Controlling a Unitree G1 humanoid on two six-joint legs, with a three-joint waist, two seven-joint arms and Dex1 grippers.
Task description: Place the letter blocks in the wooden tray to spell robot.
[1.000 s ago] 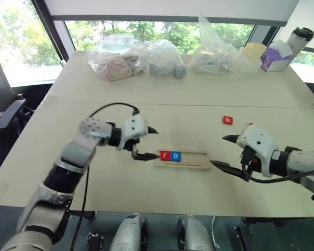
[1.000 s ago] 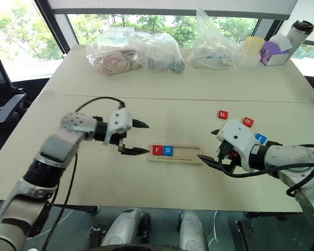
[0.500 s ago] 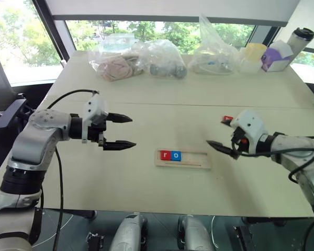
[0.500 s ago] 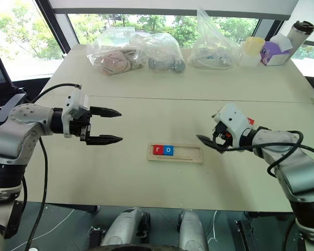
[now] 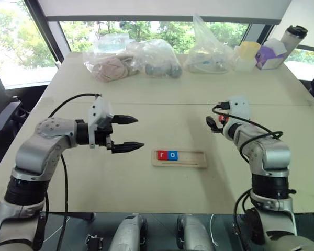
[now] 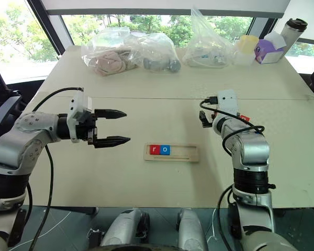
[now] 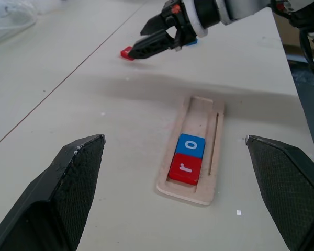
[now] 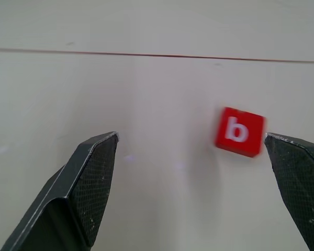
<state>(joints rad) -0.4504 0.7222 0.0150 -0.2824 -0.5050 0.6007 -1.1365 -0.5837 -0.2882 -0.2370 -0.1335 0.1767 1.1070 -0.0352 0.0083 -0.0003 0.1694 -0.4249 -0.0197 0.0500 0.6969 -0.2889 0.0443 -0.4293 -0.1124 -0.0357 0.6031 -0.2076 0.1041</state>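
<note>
The wooden tray [image 5: 193, 158] lies in the middle of the table. At its left end sit a red r block [image 5: 161, 155] and a blue o block [image 5: 172, 155]. My left gripper [image 5: 140, 132] hovers open to the left of the tray, pointing at it, with nothing between its fingers [image 7: 68, 198]. My right gripper [image 6: 203, 119] is open beyond the tray's right end, low over the table. A red b block [image 8: 239, 132] lies on the table just ahead of its open fingers [image 8: 89, 183], close to one of them. Another red block [image 6: 244, 118] peeks out behind the right arm.
Several clear plastic bags [image 5: 157, 57] with odds and ends line the table's far edge. At the far right stand a yellow cup [image 5: 246, 52], a purple box [image 5: 269, 55] and a tumbler [image 5: 292, 36]. A seam [image 5: 162, 102] crosses the table.
My left gripper drew back from the tray's left end, leftward and up. My right gripper swung forward from beside the tray's right end and rolled to face the b block.
</note>
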